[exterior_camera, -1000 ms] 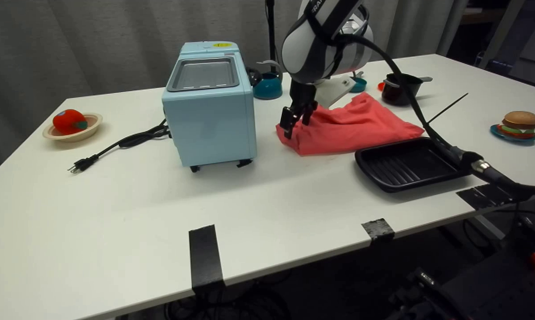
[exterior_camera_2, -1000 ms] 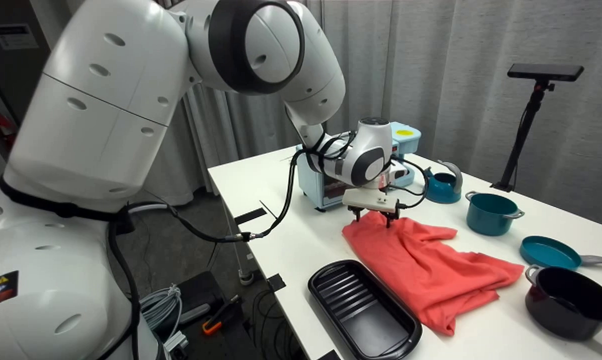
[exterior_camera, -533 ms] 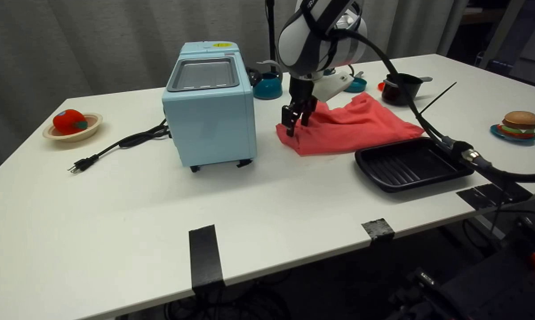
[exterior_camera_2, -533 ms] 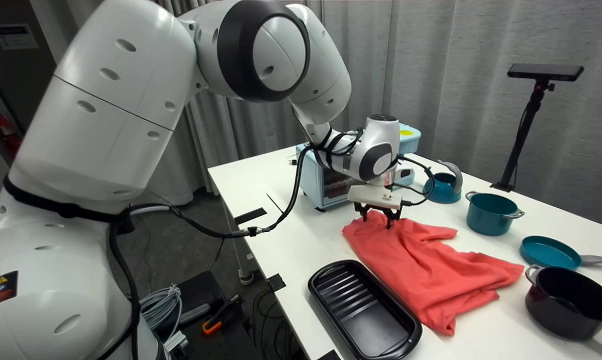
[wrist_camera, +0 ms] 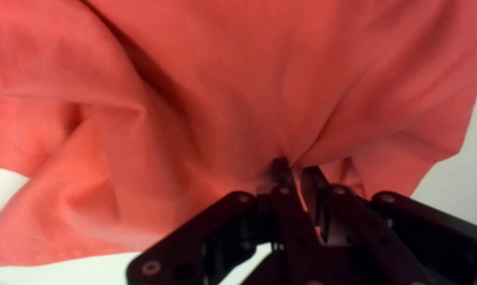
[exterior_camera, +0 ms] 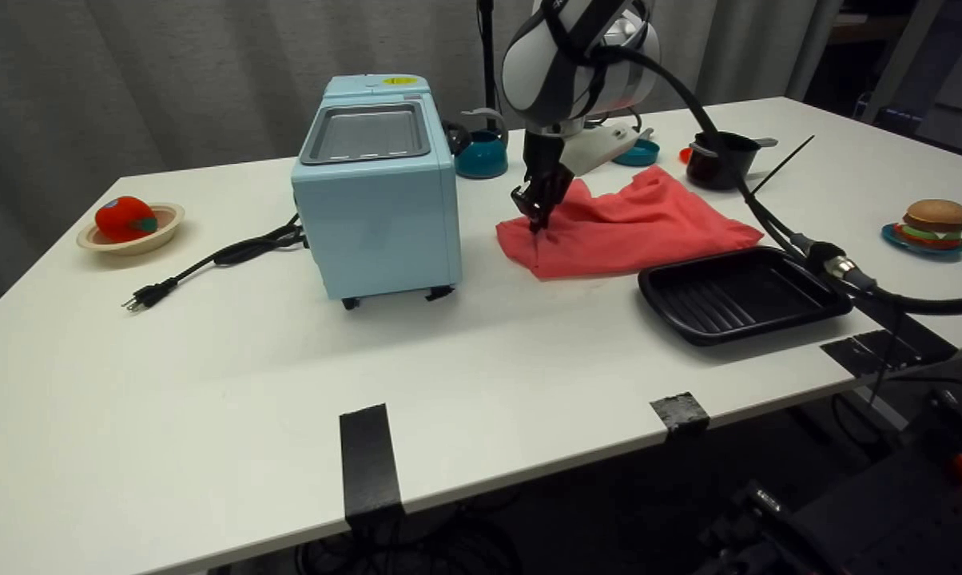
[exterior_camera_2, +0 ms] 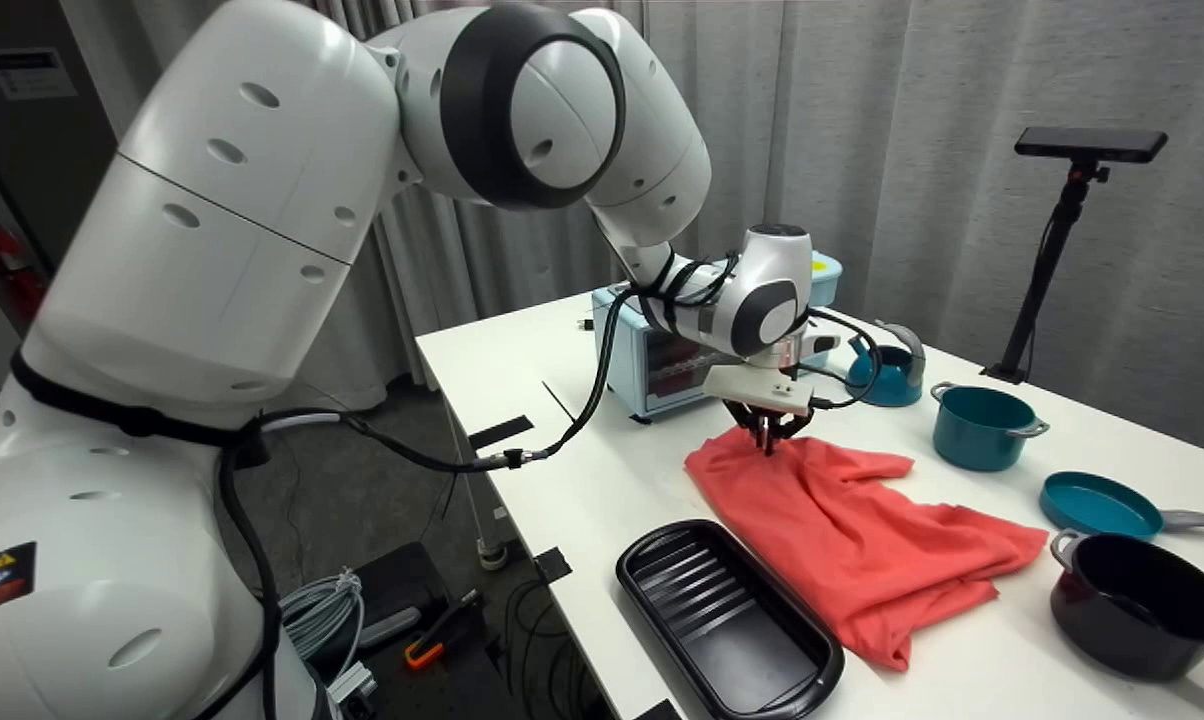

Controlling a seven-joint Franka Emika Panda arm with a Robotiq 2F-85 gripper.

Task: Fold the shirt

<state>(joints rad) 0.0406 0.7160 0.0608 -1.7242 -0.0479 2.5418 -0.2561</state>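
We find the coral-red shirt (exterior_camera_2: 862, 540) lying rumpled on the white table (exterior_camera: 209, 415), just beside the ribbed black pan (exterior_camera_2: 752, 660). In the wrist view we observe the gripper (wrist_camera: 295, 167) pinching a gathered fold of the shirt, its fingers nearly together; both exterior views place this grip at the end nearer the light-blue toaster oven (exterior_camera: 377, 228).

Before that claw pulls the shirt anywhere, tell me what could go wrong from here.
The claw appears to pinch only a small gather of the shirt, so it might slip free when lifted. The shirt lies rumpled, with visible creases, so the fold could come out crooked. The black tray sits right alongside the shirt in both exterior views; a sideways drag might nudge it.
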